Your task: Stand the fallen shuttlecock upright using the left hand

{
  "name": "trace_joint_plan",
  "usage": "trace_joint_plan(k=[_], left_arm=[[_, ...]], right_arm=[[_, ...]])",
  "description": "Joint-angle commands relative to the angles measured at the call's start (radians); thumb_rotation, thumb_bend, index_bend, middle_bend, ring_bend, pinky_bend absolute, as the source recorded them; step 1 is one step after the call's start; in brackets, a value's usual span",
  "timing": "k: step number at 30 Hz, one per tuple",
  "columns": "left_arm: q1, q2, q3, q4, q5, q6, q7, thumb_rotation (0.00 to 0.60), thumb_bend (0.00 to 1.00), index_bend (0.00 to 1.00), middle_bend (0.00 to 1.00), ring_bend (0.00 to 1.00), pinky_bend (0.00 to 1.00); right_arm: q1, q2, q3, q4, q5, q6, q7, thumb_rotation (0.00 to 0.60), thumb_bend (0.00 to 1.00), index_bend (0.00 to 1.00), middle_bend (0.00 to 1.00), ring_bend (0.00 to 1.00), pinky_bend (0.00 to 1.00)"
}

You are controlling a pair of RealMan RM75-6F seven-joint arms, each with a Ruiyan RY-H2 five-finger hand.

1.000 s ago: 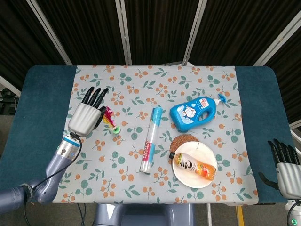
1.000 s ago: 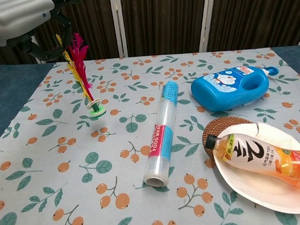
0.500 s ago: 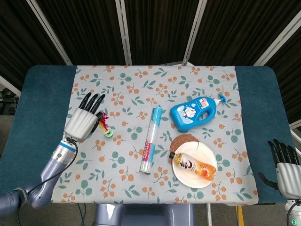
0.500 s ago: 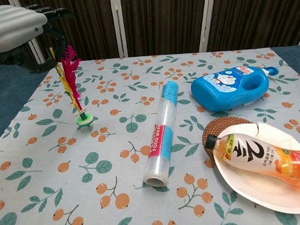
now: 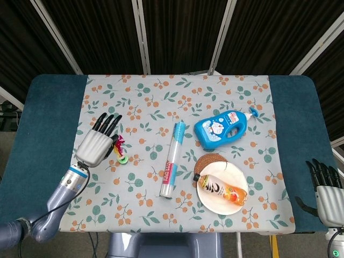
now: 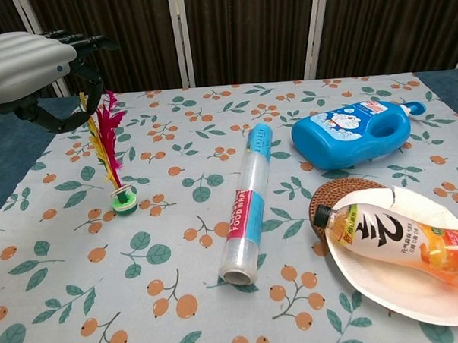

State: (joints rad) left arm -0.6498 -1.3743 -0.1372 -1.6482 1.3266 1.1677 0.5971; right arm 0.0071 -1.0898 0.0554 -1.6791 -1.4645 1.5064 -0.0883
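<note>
Chest view, and the shuttlecock (image 6: 115, 165) is on its green base at the left side of the flowered tablecloth (image 6: 181, 287), feathers of pink and yellow pointing up with a slight lean to the left. The left hand (image 6: 31, 70) hangs over the feather tips, thumb curved down beside them, fingers reaching out toward the far curtain; whether it is pinching the feathers or only close to them, I cannot tell from here. From the head view the same left hand (image 5: 97, 142) has its dark fingers stretched out and slightly fanned, the shuttlecock (image 5: 120, 150) just to its right.

Middle of the table, a roll of cling film (image 6: 248, 209) lies lengthwise, near end toward us, its pink and blue label reading "FOOD WRAP". To the right and farther back, a blue detergent bottle (image 6: 353, 134) lies on its side with a cartoon cat on the label; the small print is too fine to read. Near right, a paper plate (image 6: 405, 285) carries an orange drink bottle (image 6: 392, 240) lying flat, black cap to the left, bold black characters on a white label. A round woven coaster (image 6: 332, 193) peeks out from under the plate's far-left edge.

The right hand (image 5: 326, 188) shows at the near right corner in the head view, off the cloth, fingers extended side by side and holding nothing.
</note>
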Motion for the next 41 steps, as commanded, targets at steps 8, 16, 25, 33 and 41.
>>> trace_joint_plan(k=[8,16,25,33,41], left_arm=[[0.005,0.003,-0.003,-0.016,0.024,0.018,-0.044,0.600,0.29,0.13,0.00,0.00,0.00],[0.034,0.066,-0.018,-0.102,0.052,0.071,-0.105,0.600,0.29,0.12,0.00,0.00,0.00],[0.214,0.201,0.085,-0.203,0.098,0.237,-0.196,0.600,0.24,0.09,0.00,0.00,0.00],[0.368,0.256,0.183,-0.124,0.139,0.360,-0.312,0.600,0.11,0.00,0.00,0.00,0.00],[0.489,0.233,0.242,0.017,0.205,0.476,-0.352,0.600,0.05,0.00,0.00,0.00,0.00]], right_arm=[[0.000,0.000,0.000,0.000,0.000,-0.001,0.000,0.600,0.12,0.00,0.00,0.00,0.00],[0.001,0.000,0.000,0.002,0.002,-0.003,-0.001,0.600,0.12,0.00,0.00,0.00,0.00],[0.003,0.002,-0.002,-0.001,0.003,-0.010,-0.012,0.600,0.12,0.00,0.00,0.00,0.00],[0.004,0.004,-0.005,-0.004,0.005,-0.015,-0.029,0.600,0.12,0.00,0.00,0.00,0.00],[0.007,0.001,-0.005,-0.003,0.001,-0.015,-0.037,0.600,0.12,0.00,0.00,0.00,0.00]])
